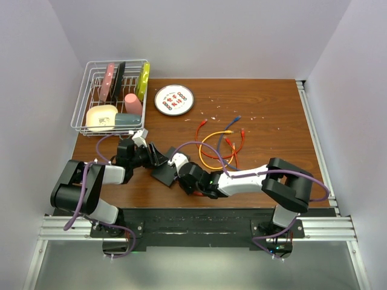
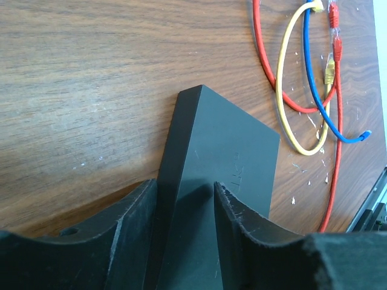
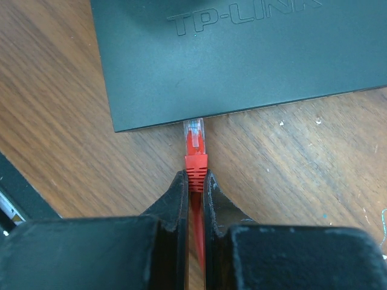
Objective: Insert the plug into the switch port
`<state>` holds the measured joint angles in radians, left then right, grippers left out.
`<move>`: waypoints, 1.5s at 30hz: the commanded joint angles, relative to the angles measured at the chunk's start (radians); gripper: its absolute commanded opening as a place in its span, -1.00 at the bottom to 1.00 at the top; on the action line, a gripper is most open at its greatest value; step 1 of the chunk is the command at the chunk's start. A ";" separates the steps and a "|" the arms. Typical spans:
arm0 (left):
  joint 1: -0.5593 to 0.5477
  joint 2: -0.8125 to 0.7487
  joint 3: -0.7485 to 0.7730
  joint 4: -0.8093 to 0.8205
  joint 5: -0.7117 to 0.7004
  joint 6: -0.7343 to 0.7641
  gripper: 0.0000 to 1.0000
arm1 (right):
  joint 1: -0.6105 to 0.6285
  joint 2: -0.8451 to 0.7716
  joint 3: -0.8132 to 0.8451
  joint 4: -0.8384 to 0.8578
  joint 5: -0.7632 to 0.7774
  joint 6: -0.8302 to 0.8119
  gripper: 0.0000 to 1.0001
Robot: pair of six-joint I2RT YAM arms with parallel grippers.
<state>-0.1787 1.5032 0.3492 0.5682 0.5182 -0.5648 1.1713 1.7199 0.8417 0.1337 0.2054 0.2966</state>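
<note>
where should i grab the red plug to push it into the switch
Pinch the red plug by its ribbed boot, across its narrow sides, coming from the cable end straight behind it. That leaves the clear tip free and pointing at the edge of the switch. The right end effector grips it just so.

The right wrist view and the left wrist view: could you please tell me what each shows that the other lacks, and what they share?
Only the right wrist view shows the right tool pinching the red plug, its clear tip at the edge of the switch, plus the TP-LINK lettering. Only the left wrist view shows the left tool open around the switch's end, and a loose yellow cable, blue cable and red cable on the table. Both show the black switch and the wooden table.
</note>
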 commanded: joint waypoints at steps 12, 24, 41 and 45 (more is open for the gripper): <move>-0.004 0.041 -0.027 -0.031 0.091 -0.015 -0.21 | 0.005 -0.003 -0.010 0.170 0.172 0.036 -1.00; -0.033 0.043 -0.079 0.062 0.102 -0.098 -0.32 | 0.024 0.049 -0.006 0.253 0.252 0.061 -1.00; -0.054 0.057 -0.131 0.151 0.100 -0.165 -0.28 | 0.079 0.147 0.099 0.161 0.408 -0.004 -1.00; -0.056 0.060 -0.125 0.128 0.105 -0.142 -0.21 | 0.080 0.156 0.126 0.124 0.414 -0.014 -1.00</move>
<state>-0.1726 1.5429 0.2588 0.8085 0.4282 -0.6773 1.2808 1.8320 0.9020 0.2108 0.5320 0.3073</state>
